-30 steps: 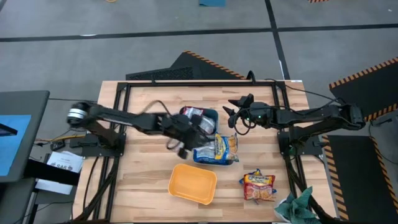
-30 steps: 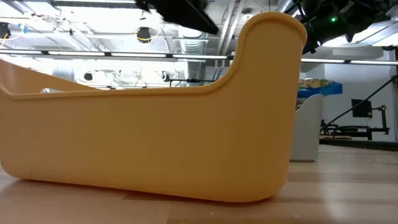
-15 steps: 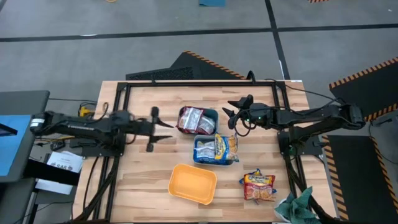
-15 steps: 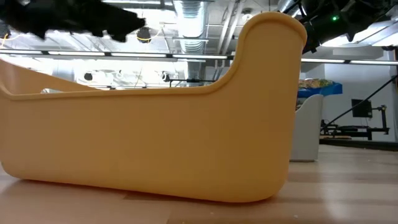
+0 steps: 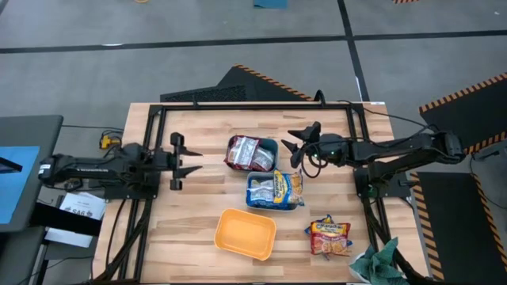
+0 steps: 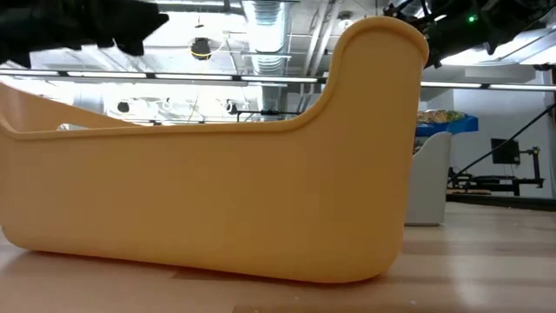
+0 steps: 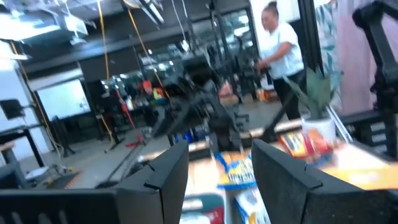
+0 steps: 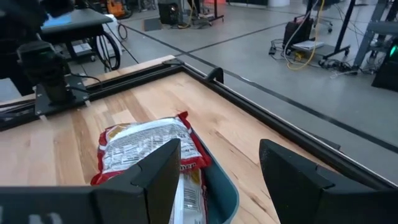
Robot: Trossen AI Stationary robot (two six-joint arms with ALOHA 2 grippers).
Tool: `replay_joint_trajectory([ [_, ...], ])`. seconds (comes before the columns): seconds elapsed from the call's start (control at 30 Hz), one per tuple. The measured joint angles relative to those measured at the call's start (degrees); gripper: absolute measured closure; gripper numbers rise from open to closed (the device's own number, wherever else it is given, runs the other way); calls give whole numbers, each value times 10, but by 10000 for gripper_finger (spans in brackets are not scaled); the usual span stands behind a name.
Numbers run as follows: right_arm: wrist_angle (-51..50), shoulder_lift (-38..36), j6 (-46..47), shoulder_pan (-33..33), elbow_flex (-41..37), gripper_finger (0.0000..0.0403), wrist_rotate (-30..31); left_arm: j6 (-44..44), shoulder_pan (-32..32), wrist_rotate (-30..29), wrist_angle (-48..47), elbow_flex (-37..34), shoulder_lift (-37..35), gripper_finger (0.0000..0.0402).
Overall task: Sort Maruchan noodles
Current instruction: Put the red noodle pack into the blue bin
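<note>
Two tubs hold shiny flat ramen packets: red-silver packets (image 5: pixel 249 152) in the teal square tub (image 5: pixel 269 146), blue-white ones (image 5: pixel 274 190) in the pale-blue tub (image 5: pixel 252 202), orientation unclear. Yellow-orange packets (image 5: pixel 329 235) lie loose near the empty orange tub (image 5: pixel 245 233). Left gripper (image 5: pixel 176 150) and right gripper (image 5: pixel 295 139) both gape empty above the wooden table (image 5: pixel 182 222).

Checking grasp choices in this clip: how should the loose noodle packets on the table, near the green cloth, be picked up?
The loose packets lie flat on the bare wood, with the green cloth close by at the table corner. Probably best to come straight down from above and pinch across the narrow width near a crimped edge, on the side facing the orange tub, where the table is open.
</note>
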Motion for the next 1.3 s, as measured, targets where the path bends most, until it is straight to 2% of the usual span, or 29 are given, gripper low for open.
replay_joint_trajectory([
  [0.3,1,0,-6,-1,0,163,0,-18,0,-3,-144,39,-9,237],
  [0.87,0,0,-4,2,0,163,-2,-10,0,-3,-146,40,-10,237],
  [0.93,10,0,-3,9,0,163,-19,-9,0,-3,-146,40,-10,237],
  [1.07,38,-5,-19,49,7,163,-97,-3,0,-3,-146,40,-10,237],
  [1.17,-38,-10,-16,97,40,163,-104,13,0,-4,-146,40,-10,237],
  [1.3,-260,-11,48,169,124,163,-82,16,0,-4,-147,40,-10,237],
])
